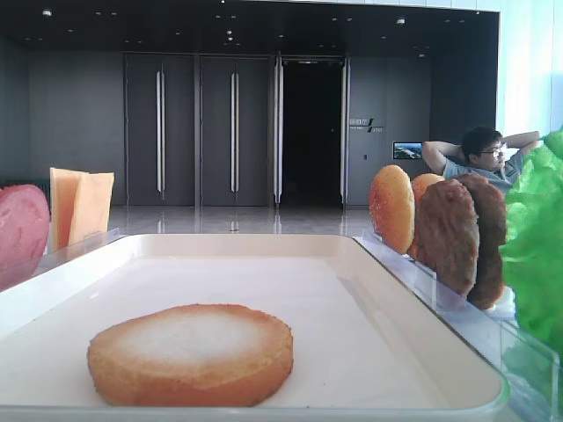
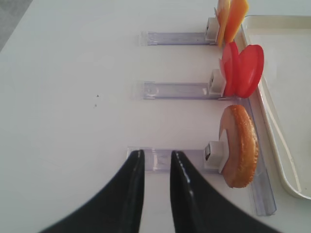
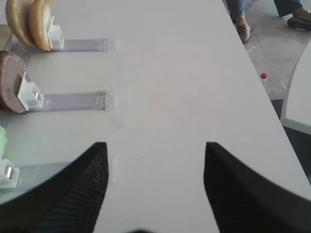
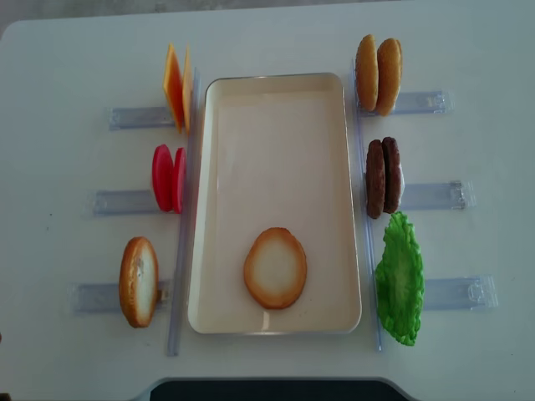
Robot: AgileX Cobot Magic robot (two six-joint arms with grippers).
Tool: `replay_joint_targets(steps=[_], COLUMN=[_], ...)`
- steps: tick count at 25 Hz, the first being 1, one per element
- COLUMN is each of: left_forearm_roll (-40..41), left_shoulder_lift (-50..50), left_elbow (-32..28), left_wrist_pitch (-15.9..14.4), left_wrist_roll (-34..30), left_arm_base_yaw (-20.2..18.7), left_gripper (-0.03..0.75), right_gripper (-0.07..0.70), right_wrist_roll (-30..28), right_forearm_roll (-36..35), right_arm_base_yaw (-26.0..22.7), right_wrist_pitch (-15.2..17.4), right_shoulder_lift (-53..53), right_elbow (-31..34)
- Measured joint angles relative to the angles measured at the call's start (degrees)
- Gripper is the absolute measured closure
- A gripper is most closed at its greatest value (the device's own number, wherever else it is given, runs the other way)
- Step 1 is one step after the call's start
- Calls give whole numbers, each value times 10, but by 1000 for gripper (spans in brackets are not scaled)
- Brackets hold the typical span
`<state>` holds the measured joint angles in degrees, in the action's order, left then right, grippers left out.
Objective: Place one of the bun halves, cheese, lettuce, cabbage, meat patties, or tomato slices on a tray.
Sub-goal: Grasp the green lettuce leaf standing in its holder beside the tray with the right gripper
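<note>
Only one bun half flat in tray, right tool apart, spread.

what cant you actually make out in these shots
- Lettuce: right wrist view shows only a green sliver, cut off by the left edge.
- Meat patties: low exterior view, they overlap and hide part of one bun behind.
- Right gripper: open, but its body runs off the bottom edge.
- Left gripper: jaws nearly together; the overhead view shows neither arm.
</note>
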<state>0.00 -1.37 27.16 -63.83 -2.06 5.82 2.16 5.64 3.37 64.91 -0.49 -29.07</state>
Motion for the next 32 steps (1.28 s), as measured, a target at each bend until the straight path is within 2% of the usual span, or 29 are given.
replay_joint_targets(steps=[32], left_forearm_roll=[0], left_shoulder_lift=[0], left_elbow=[0], left_wrist_pitch=[0], left_wrist_roll=[0], left_arm_base_yaw=[0], left_gripper=[575], right_gripper=[216], right_wrist_roll=[0], right_forearm_roll=[0], right_arm_base_yaw=[0], right_wrist_pitch=[0], right_shoulder_lift=[0], right_elbow=[0])
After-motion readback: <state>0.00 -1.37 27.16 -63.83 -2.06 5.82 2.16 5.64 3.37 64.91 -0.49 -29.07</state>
